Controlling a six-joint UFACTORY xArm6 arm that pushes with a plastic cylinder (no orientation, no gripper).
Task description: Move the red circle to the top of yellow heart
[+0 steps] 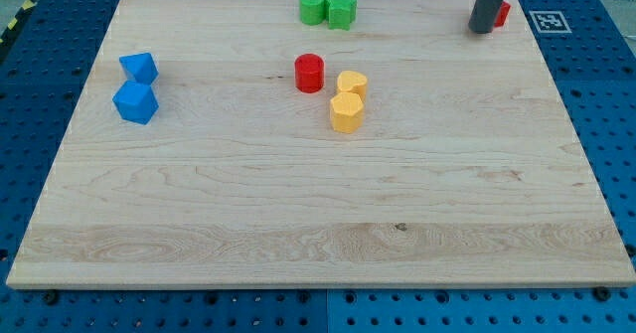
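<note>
Edges first: the wooden board [318,204] has wide bare room across its whole lower half and along the view's right, while the blocks crowd its upper part. The board lies on a blue pegboard [606,94], with a small printed marker [549,20] at the view's top right. The red circle [309,73] is a short upright cylinder near the middle top, just left of the yellow heart [352,83], apart by a narrow gap; a second yellow block [346,112] touches the heart from below. Two green blocks [328,9] sit at the top edge, two blue blocks [137,86] at the left. My tip [481,29] rests at the top right, against a partly hidden red block [503,14], well apart from the circle. There are no jaws, only the rod.
</note>
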